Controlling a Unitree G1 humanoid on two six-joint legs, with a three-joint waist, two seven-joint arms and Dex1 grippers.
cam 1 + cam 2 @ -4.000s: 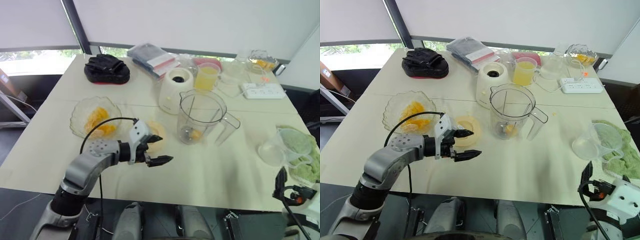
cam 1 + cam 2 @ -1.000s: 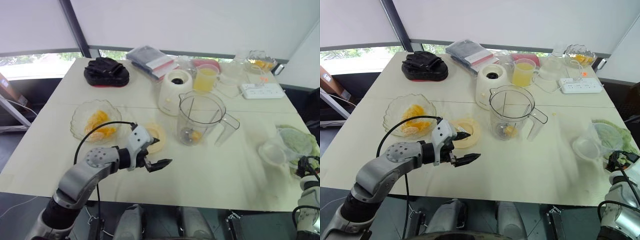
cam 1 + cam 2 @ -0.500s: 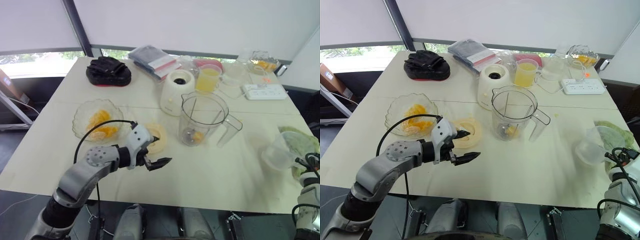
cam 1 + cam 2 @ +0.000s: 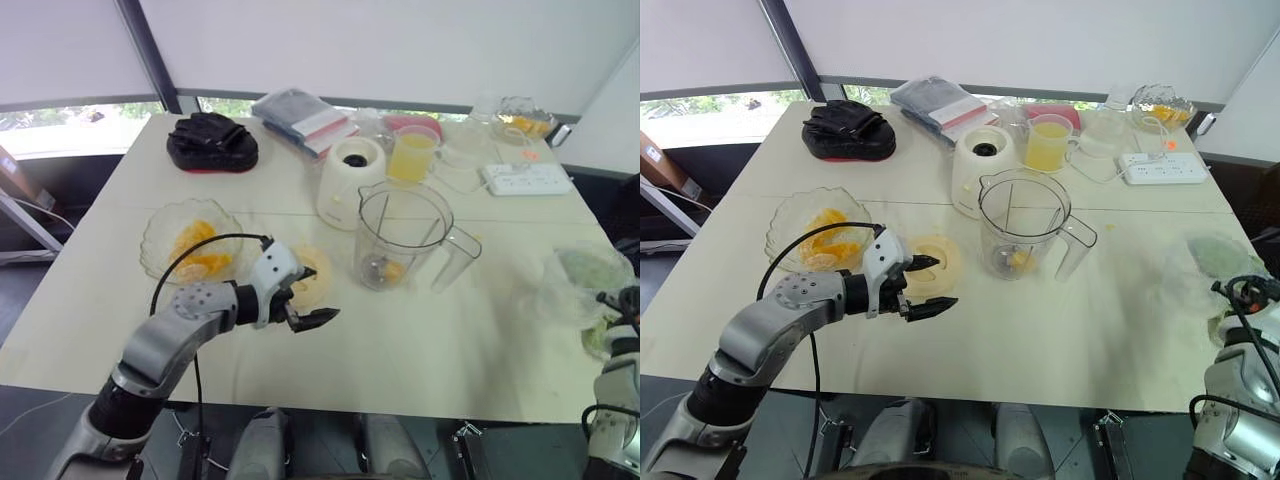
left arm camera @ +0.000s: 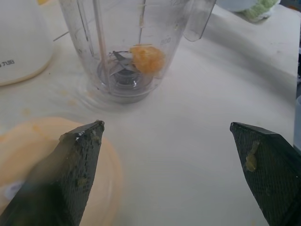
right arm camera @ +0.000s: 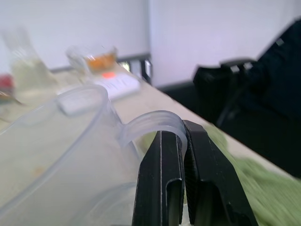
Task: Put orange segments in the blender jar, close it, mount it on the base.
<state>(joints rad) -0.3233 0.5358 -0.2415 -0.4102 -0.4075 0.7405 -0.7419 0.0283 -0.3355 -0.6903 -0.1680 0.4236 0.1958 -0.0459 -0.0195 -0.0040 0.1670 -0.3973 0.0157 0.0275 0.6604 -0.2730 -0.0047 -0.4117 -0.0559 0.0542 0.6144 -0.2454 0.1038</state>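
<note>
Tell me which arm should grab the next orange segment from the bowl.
Left. The left gripper is open, empty, near the bowl; the right gripper is shut on a clear jug at the table's far right.

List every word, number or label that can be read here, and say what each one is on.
None can be read for certain.
blender base: small dark print low on its white wall, too small to read.
blender jar: a faint graduation mark on its clear wall, too blurred to read.
plastic packets: a red and white label, too small to read.
clear plastic jug: no print that I can make out.
</note>
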